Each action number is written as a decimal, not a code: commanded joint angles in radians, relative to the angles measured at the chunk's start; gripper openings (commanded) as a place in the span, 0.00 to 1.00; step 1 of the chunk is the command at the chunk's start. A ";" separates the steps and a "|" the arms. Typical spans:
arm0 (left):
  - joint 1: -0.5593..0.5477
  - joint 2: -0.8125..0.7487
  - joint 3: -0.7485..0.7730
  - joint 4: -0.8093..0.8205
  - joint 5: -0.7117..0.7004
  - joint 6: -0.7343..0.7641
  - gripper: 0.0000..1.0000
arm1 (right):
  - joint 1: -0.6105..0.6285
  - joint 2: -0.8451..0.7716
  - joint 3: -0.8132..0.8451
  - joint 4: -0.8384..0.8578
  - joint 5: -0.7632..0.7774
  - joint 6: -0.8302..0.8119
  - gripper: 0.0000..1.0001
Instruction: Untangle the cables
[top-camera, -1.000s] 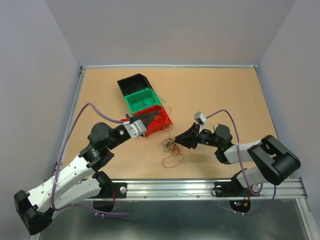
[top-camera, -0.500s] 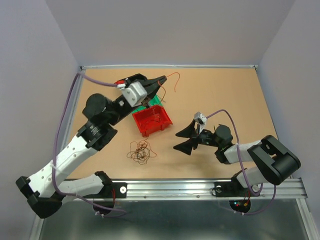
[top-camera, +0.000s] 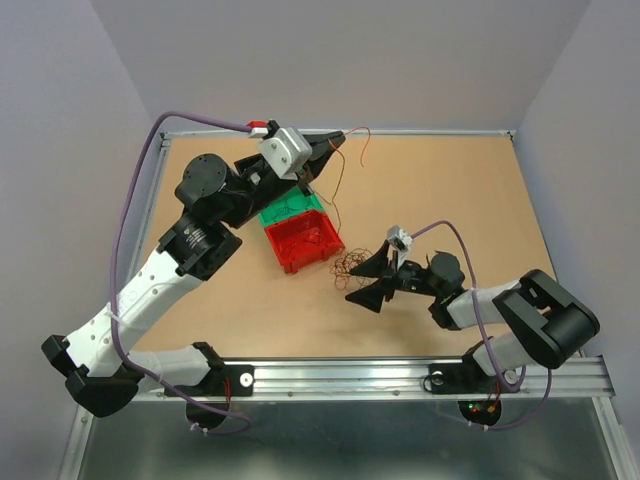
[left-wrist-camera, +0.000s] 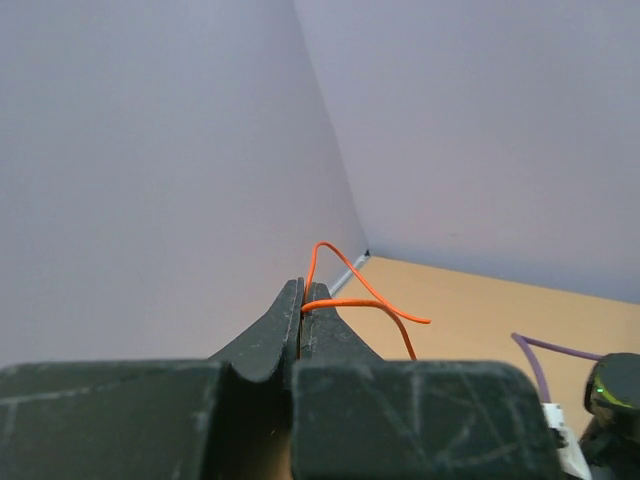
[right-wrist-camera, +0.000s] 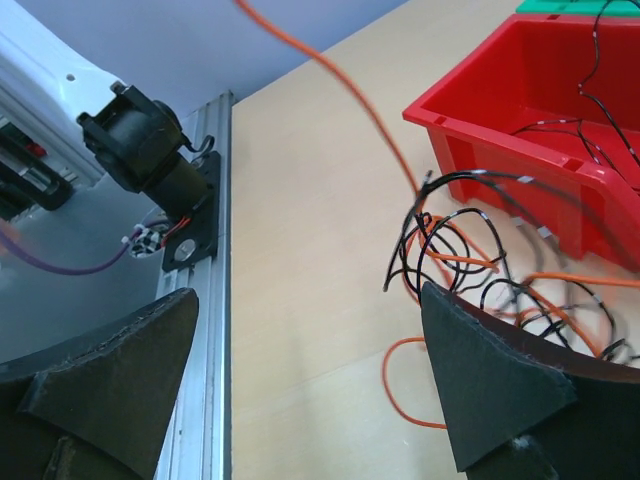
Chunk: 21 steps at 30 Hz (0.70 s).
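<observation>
The cables (top-camera: 350, 268) lie as a small tangle of black and orange wires on the table, just right of the red bin (top-camera: 305, 240). In the right wrist view this tangle (right-wrist-camera: 480, 270) sits against my right fingertip. My right gripper (top-camera: 366, 284) (right-wrist-camera: 310, 295) is low over the table, open, with nothing between its fingers. My left gripper (top-camera: 335, 143) (left-wrist-camera: 302, 300) is raised near the back edge, shut on one orange cable (left-wrist-camera: 370, 295). That orange cable (top-camera: 338, 190) hangs from it down toward the tangle.
A green bin (top-camera: 290, 208) stands behind the red bin (right-wrist-camera: 540, 80), which holds a few thin wires. The aluminium rail (right-wrist-camera: 205, 330) runs along the near table edge. The left arm (top-camera: 200, 240) reaches over the table's left side. Walls close in the back and sides.
My right gripper has opened wide. My left gripper has risen from the red bin toward the back wall, pulling an orange cable up. The tangle now lies beside my right fingers.
</observation>
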 joint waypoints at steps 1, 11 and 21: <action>-0.018 -0.043 0.028 0.009 0.103 -0.071 0.00 | 0.014 0.032 0.001 0.260 0.125 -0.007 0.97; -0.044 -0.063 0.057 0.007 0.147 -0.119 0.00 | 0.040 0.167 0.075 0.258 0.343 -0.035 0.83; -0.042 -0.188 -0.015 0.063 0.080 -0.102 0.00 | 0.069 0.131 0.040 0.131 0.844 -0.050 0.18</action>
